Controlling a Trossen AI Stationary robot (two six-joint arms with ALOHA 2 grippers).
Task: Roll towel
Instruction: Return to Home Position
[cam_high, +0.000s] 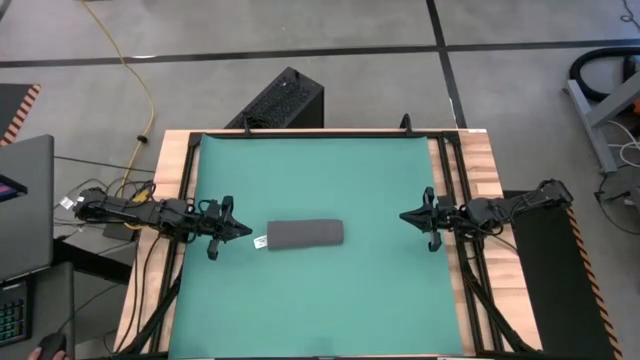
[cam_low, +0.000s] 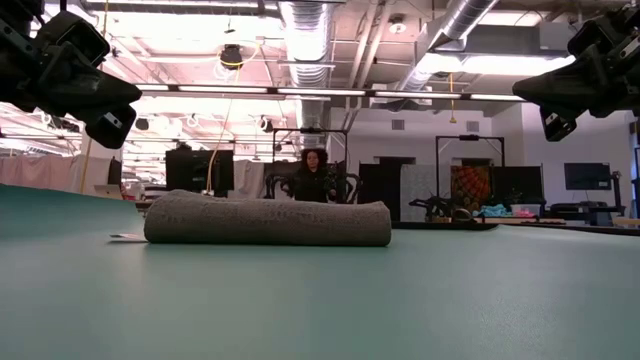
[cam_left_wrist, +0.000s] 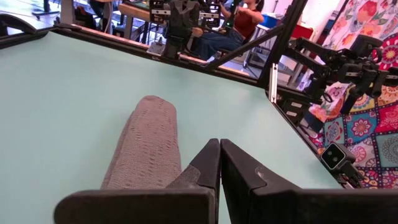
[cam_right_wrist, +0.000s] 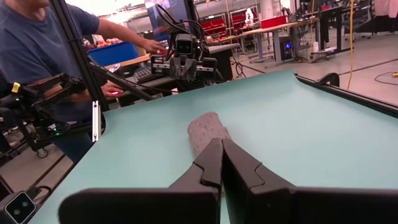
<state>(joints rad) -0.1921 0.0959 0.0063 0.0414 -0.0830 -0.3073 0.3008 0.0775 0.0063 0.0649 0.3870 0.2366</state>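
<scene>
While the towel (cam_high: 305, 234) lies rolled amid the mat (cam_high: 320, 170), both claws clenched empty, the left gripper (cam_high: 247, 232) sits just beside its tag (cam_high: 261, 241), the right gripper (cam_high: 404, 215) well apart; a careless retreat could snag and unroll it.

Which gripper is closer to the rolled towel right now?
The left gripper: it sits just off the tagged end of the towel, while the right gripper stands clearly farther off.

One camera is looking down, one level; wrist cameras are facing the towel (cam_left_wrist: 146, 143) between left gripper (cam_left_wrist: 219, 144) and right gripper (cam_right_wrist: 221, 144).
</scene>
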